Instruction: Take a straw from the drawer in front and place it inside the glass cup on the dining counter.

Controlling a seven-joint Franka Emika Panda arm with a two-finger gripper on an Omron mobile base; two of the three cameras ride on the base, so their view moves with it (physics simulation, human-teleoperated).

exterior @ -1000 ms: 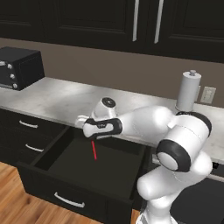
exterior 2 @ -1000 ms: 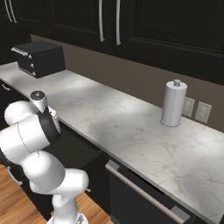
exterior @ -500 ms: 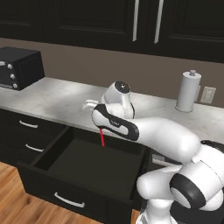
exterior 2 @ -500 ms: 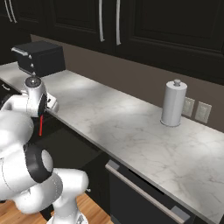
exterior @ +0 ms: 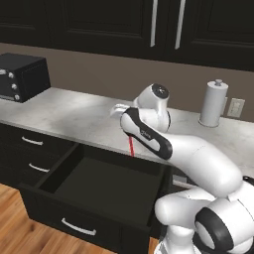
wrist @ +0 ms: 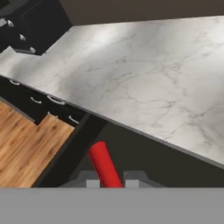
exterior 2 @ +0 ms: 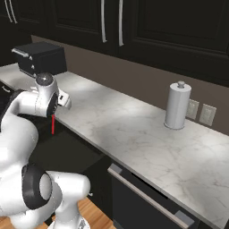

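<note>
The robot's two-finger hand [wrist: 111, 183] is clamping the thin, straight, bright red straw [exterior: 131, 146] between its small light grey fingertips [wrist: 92, 180], with the jaws drawn nearly together on it. In the hand view the red stick is rising from between the tips and pointing out over the dark gap below the worktop edge. In the left base view the straw is hanging roughly upright beneath the white wrist, its lower end showing against the dark back wall of the wide, deep, black-fronted drawer [exterior: 94, 184], which is standing pulled open with its slim silver bar handle [exterior: 78, 228] facing the camera. The right base view is showing the same red stick [exterior 2: 53, 124] hanging just below the wrist, in front of the edge of the white-grey veined marble desk [exterior 2: 138, 134], above the open dark cavity. The hand is hovering at about the height of the marble surface, close to its front edge. On the marble desk, well apart from the hand, a tall white paper-towel roll [exterior: 213, 104] is standing upright near a pale wall socket [exterior: 235, 107], and a black boxy toaster oven [exterior: 22, 77] is sitting at the far left end. Narrower black drawers with silver handles [exterior: 32, 141] are sitting closed just beside the open drawer.
</note>
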